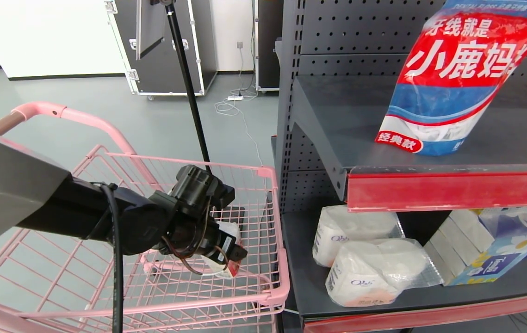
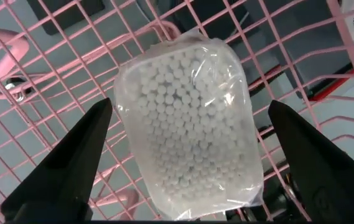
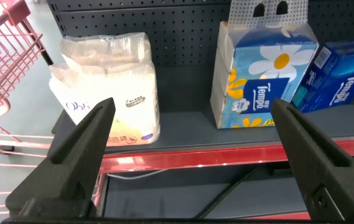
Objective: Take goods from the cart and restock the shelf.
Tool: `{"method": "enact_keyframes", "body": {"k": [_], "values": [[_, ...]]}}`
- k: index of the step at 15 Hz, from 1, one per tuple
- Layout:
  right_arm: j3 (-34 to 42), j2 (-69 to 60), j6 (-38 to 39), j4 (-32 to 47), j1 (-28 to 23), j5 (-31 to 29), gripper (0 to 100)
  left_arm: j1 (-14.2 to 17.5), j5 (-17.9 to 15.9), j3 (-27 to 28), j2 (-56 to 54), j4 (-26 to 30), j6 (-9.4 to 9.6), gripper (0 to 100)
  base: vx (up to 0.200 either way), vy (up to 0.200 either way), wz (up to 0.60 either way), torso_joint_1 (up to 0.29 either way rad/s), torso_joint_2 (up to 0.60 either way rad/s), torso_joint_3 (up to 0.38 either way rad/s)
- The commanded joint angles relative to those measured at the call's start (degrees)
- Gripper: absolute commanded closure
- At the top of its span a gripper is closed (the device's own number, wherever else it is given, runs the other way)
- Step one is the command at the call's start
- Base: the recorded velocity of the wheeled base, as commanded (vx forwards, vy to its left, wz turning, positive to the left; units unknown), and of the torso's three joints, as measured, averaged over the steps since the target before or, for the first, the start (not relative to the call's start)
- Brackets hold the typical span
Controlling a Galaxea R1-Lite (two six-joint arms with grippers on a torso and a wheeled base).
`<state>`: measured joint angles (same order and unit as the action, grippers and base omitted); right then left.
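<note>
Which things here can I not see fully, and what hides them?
- Head view: the clear pack in the cart, mostly hidden behind the left gripper.
- Head view: top of the red-and-blue bag, cut off by the upper edge.
- Right wrist view: the dark blue box, cut off by the picture's edge.

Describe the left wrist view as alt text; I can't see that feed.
The left hand hangs open over a clear pack of white cotton swabs, one finger on either side of it. The pack lies on the pink wire floor of the cart.
</note>
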<state>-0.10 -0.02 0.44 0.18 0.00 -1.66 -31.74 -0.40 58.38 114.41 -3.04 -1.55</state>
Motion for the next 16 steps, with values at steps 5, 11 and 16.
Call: {"method": "enact_keyframes", "body": {"k": [5,11,16], "values": [[0.01,0.02,0.00,-0.01,0.00,-0.01,0,-0.25,0.93,0.42,1.52,-0.04,-1.35,0,0.000,0.000,0.00,0.000,0.00,0.000],[0.01,0.02,0.00,-0.01,0.00,-0.01,0,-0.25,0.84,0.07,1.69,-0.04,-1.44,100,0.000,0.000,0.00,0.000,0.00,0.000],[0.01,0.02,-0.18,-0.01,0.00,-0.01,0,1.33,0.75,0.33,-5.34,0.22,-1.44,100,0.000,0.000,0.00,0.000,0.00,0.000]]}}
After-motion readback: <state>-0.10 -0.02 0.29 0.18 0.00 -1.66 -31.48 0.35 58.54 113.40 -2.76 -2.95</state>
